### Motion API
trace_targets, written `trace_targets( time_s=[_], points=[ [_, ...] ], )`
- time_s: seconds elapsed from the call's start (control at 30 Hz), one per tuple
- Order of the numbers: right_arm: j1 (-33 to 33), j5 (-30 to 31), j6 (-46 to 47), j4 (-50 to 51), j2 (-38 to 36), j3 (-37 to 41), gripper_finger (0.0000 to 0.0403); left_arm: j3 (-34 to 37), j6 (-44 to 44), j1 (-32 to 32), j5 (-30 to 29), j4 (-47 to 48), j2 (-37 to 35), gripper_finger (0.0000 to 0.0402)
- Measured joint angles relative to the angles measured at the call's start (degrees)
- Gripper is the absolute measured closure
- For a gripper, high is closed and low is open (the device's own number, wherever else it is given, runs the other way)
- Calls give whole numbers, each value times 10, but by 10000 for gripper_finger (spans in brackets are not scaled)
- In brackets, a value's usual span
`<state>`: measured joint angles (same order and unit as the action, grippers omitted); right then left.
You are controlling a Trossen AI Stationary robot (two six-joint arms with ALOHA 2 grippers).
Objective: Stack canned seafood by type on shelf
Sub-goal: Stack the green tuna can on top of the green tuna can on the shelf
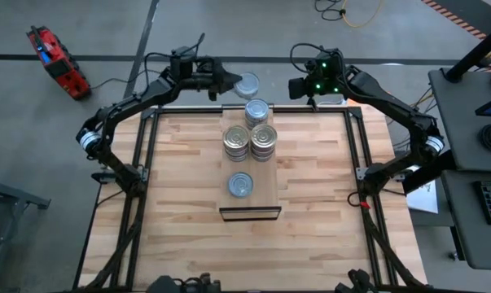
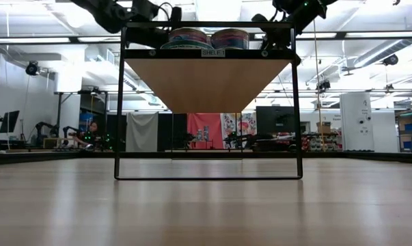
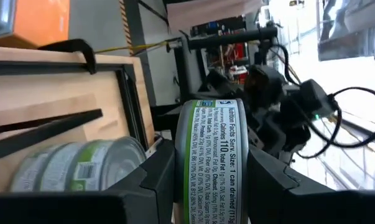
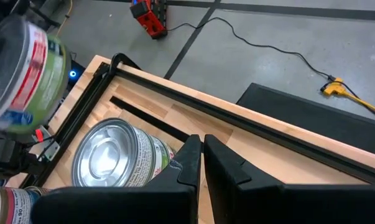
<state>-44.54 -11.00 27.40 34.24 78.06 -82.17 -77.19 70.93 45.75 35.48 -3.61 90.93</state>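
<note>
left claw (image 1: 233,81) gripping tin (image 1: 247,84) — above shelf (image 1: 265,189)

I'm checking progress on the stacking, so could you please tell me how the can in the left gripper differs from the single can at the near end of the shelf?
The held can is clamped between the left gripper's fingers, beyond the shelf's far end; the single can rests free on the plank. The held can is upright, label showing in the left wrist view; the single can sits upright too. Both are short round tins with pale tops.
</note>
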Motion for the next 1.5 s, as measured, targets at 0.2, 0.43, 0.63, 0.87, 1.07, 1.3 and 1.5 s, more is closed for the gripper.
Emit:
trace_targets(
  time_s=[0.2,0.43,0.63,0.87,1.07,1.3,1.5],
  points=[
    [0,0,-3,0,0,0,392,0,7,-7,10,7,-1,280],
    [0,0,-5,0,-1,0,392,3,-15,-6,10,47,-1,280],
    [0,0,-7,0,-1,0,392,12,-29,-10,10,61,-1,280],
    [0,0,-6,0,-1,0,392,20,-29,-15,2,71,-1,280],
    [0,0,-6,0,-1,0,392,20,-29,-21,-11,74,-1,280],
    [0,1,-6,0,-1,0,392,20,-30,-32,-11,76,-1,280],
    [0,1,-6,0,-1,0,392,21,-39,-32,-16,76,-1,280]
  ],
)
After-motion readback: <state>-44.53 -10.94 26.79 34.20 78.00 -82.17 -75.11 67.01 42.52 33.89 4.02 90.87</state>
